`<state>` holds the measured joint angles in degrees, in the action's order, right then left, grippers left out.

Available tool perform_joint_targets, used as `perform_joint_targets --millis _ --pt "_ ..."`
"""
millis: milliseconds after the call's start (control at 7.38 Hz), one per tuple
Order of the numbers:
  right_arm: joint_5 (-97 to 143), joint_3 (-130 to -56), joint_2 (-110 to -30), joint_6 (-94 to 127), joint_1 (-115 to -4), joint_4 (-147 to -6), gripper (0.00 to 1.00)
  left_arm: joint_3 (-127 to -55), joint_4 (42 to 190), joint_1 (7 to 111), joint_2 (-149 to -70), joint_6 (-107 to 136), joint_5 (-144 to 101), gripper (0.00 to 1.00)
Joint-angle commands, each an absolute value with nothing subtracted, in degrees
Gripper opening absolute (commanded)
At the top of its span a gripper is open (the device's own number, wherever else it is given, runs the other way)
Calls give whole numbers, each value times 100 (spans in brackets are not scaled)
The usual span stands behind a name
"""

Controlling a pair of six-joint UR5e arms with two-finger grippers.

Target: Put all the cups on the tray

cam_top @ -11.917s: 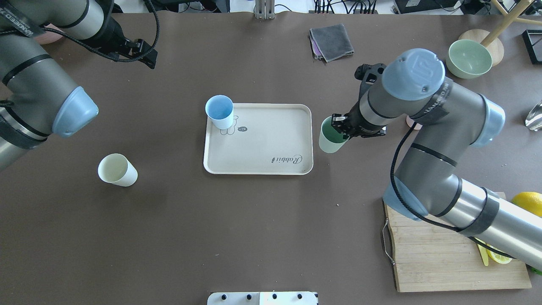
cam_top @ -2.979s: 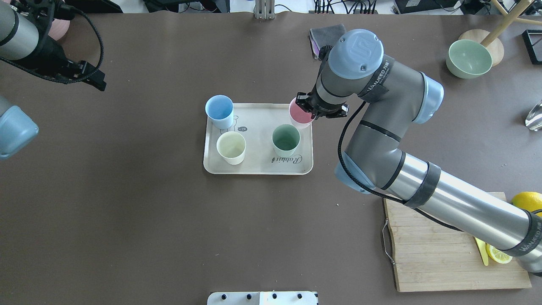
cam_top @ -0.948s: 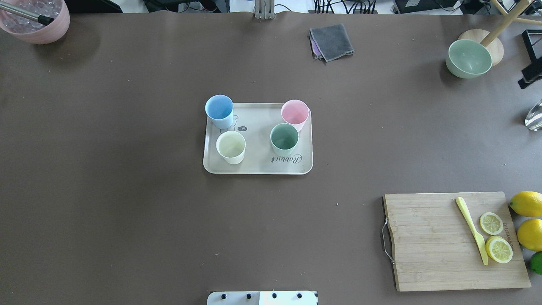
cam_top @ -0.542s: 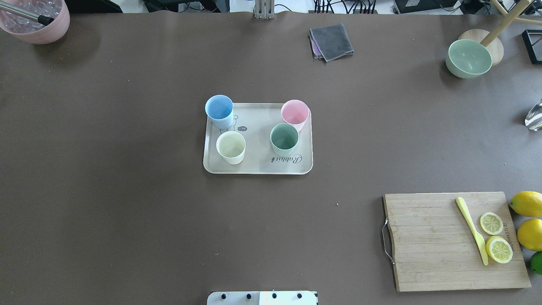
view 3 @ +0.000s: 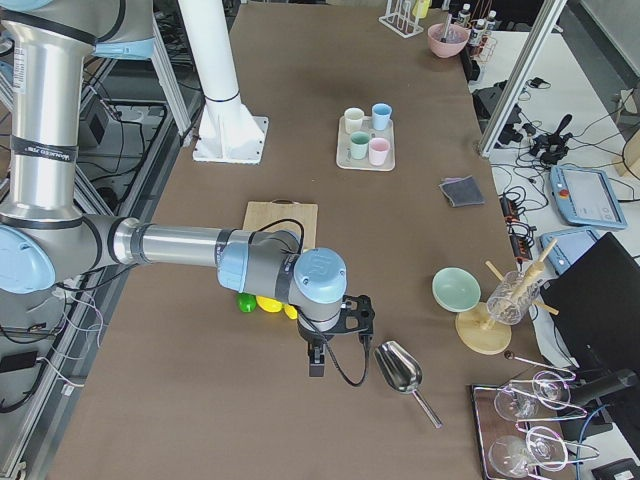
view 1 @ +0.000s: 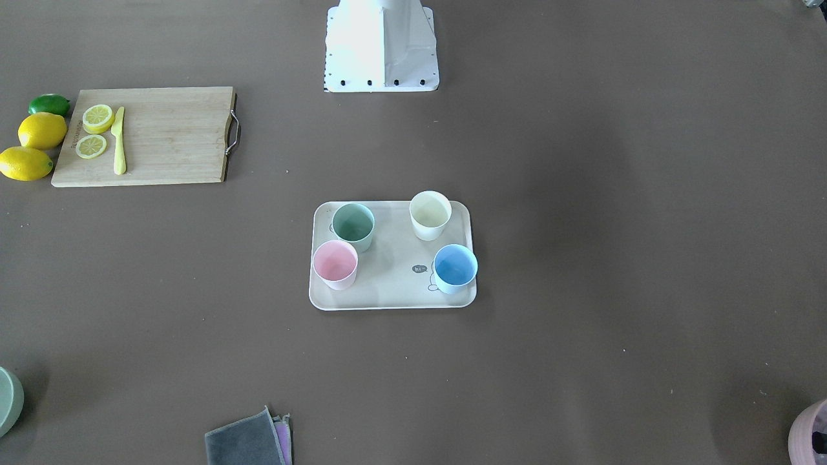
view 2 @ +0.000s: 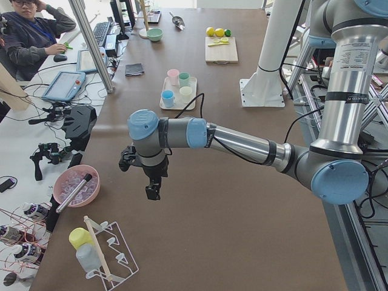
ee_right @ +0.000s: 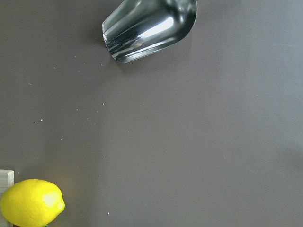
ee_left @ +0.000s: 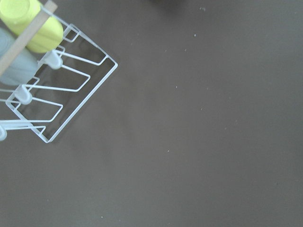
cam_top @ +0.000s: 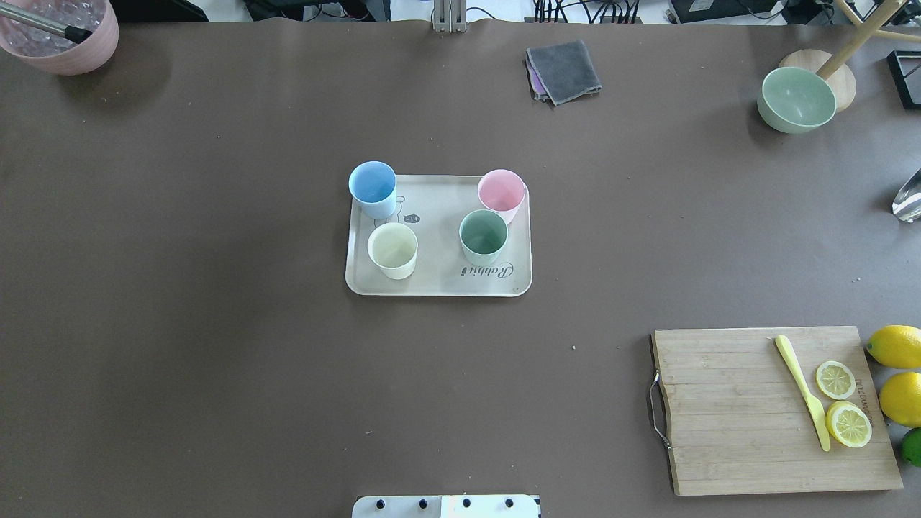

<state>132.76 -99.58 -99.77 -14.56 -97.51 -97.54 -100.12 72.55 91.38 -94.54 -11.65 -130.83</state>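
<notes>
The beige tray (cam_top: pixel 439 285) sits mid-table with all four cups upright on it: light blue (cam_top: pixel 373 183), pink (cam_top: pixel 501 190), cream (cam_top: pixel 392 247) and mint green (cam_top: pixel 483 232). They also show in the front view: tray (view 1: pixel 387 298), green (view 1: pixel 353 223), cream (view 1: pixel 430 211), pink (view 1: pixel 334 261), blue (view 1: pixel 455 265). My left gripper (view 2: pixel 153 191) hangs far from the tray near the table's left end. My right gripper (view 3: pixel 316 366) hangs near the right end. Both show only in side views, so I cannot tell whether they are open or shut.
A bamboo cutting board (cam_top: pixel 734 432) with lemon slices and a yellow knife lies front right, with whole lemons (cam_top: pixel 896 345) beside it. A green bowl (cam_top: pixel 795 99), a grey cloth (cam_top: pixel 563 70) and a pink bowl (cam_top: pixel 61 36) stand at the back. A metal scoop (ee_right: pixel 147 28) and a wire rack (ee_left: pixel 47 94) lie below the wrists.
The cream, green and pink cups have joined the blue one on the tray. Both arms have pulled out of the overhead view. Nothing on the table has moved in the last second.
</notes>
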Motion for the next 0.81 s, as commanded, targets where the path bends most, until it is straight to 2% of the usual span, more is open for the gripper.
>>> perform_joint_targets --millis 0,406,677 --pt "13658 -9931 -9923 -1450 -9477 -9571 100 -9924 7355 9123 -9108 -1169 -13464 98" --pt "13482 -9914 -9642 -1441 -9080 -9615 100 -9809 7828 9114 -8572 -1134 -13482 98" --pt "13291 -9923 -9607 -1433 -8878 -9642 100 -10044 7998 9149 -8455 -1142 -13474 98"
